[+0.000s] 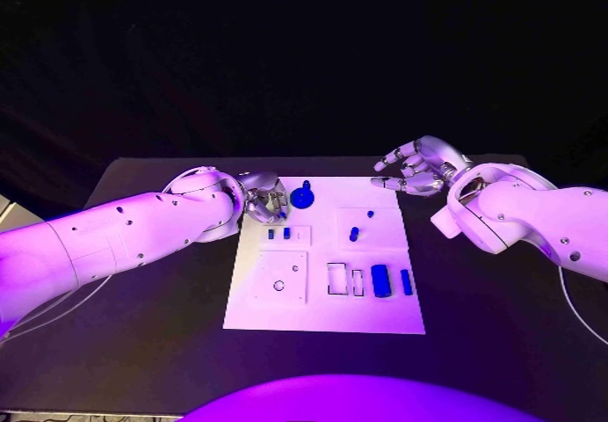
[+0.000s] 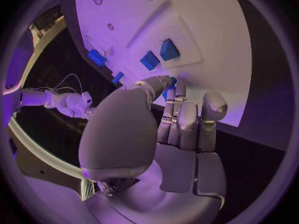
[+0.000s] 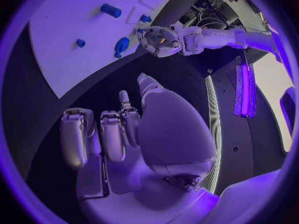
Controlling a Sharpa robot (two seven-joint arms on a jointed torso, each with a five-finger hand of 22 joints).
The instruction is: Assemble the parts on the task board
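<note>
parts: seven blue on task board; right hand empty, left most likely holding a small blue part.

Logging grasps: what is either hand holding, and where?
Right hand holds nothing. Left hand most likely holds a small blue part between its fingers.

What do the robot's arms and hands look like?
Both arms are thick, smooth white tubes with small dark dots. The left hand and right hand are shiny silver, with blocky fingers. A thin cable hangs under the right arm.
</note>
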